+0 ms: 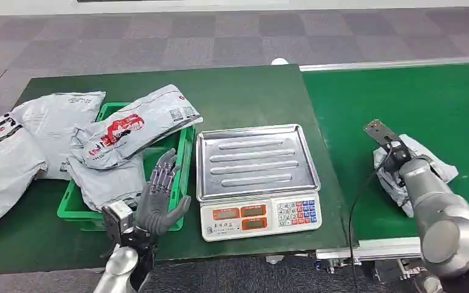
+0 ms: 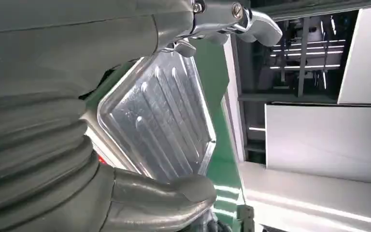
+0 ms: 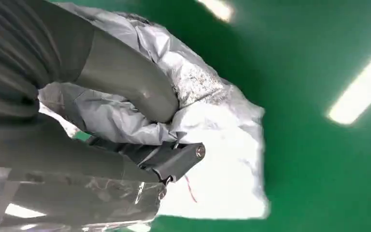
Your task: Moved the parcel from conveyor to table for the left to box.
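A: Where is your right hand sitting on the parcel?

B: You are gripping it now, thumb and fingers bunching the grey wrap; the parcel is lying on the conveyor, well apart from the tabletop.

A: So how should the carry go?

B: You are holding loose film, so I judge it could slip; be squeezing firmly and lifting straight before swinging across, clearing the scale and its steel pan; set it down where the left hand can reach.

A: And your left hand?

B: It is waiting spread, holding nothing, just beside the green crate.

A: What is the crate holding?

B: Grey mailers are piling in it, one draping over its rim; more are lying on the tabletop beside it.
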